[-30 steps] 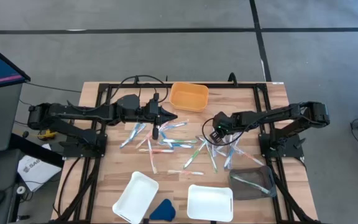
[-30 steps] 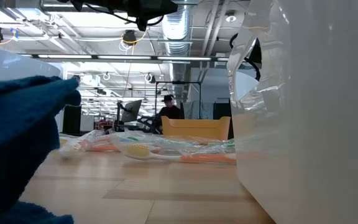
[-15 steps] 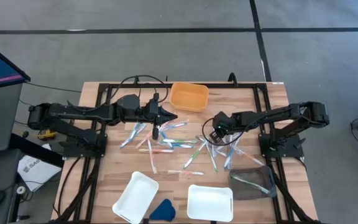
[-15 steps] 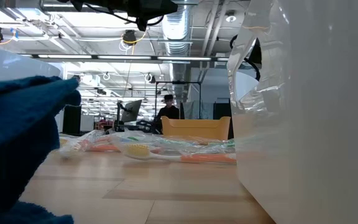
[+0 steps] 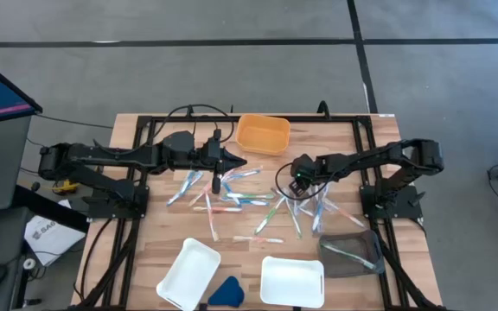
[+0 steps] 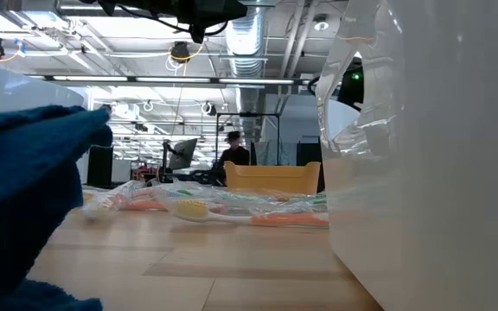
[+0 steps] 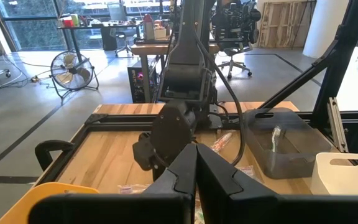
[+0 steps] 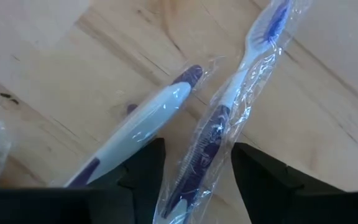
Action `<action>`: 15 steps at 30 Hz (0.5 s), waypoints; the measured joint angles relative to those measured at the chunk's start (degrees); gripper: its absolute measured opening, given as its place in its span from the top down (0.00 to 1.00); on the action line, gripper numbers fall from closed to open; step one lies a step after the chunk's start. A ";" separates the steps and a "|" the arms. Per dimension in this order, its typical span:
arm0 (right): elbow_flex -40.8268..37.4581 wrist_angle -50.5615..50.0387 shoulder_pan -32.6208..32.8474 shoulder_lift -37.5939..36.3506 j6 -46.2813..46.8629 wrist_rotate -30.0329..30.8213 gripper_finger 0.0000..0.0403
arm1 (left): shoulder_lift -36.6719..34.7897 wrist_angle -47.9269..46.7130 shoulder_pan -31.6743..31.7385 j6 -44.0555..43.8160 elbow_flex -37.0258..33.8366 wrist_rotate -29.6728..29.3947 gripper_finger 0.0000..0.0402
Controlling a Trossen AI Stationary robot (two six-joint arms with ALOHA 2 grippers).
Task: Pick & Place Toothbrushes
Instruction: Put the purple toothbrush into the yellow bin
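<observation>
Where the table edge lies nearest the low camera, a blue cloth (image 6: 24, 207) fills one side of that view and a white tray (image 6: 430, 173) fills the other, so little of the table shows between them. From above the same things read plainly: the blue cloth (image 5: 226, 291) sits between two white trays (image 5: 188, 273) at the near edge, and a grey bin (image 5: 351, 254) with a toothbrush inside stands beside them.

Farther in, the toothbrushes (image 5: 258, 203) lie scattered across the middle of the wooden table (image 5: 145, 233), each in a clear wrapper. The low view shows them only as a thin strip of wrapped sticks (image 6: 223, 206) in front of the orange bin (image 6: 275, 177).

The right gripper (image 5: 294, 183) is down among the toothbrushes at the right of the pile. Only its wrist view shows its state: the two dark fingers (image 8: 143, 168) stand apart, with a blue-and-white wrapped toothbrush (image 8: 222, 118) lying on the wood in the gap between them, not clamped. A second white one (image 8: 143, 127) lies just beside it.

The left gripper (image 5: 232, 161) hangs over the far left of the pile, its fingers (image 7: 182, 171) pressed together with nothing between them.

At the far edge stands the orange bin (image 5: 263, 135). Beyond the table, the low view shows a person (image 6: 234, 152) in the room.
</observation>
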 joint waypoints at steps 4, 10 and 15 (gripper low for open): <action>-0.37 0.40 -0.07 -2.18 -0.02 -0.43 0.58 | 0.00 0.00 0.01 0.00 0.00 0.01 0.99; -0.61 -0.53 -0.09 -3.79 0.15 -0.72 0.72 | 0.00 0.00 0.00 0.00 0.00 0.02 0.99; -0.59 -0.24 0.00 -3.67 -0.20 -0.64 0.88 | 0.00 0.00 0.02 0.00 0.00 0.01 0.99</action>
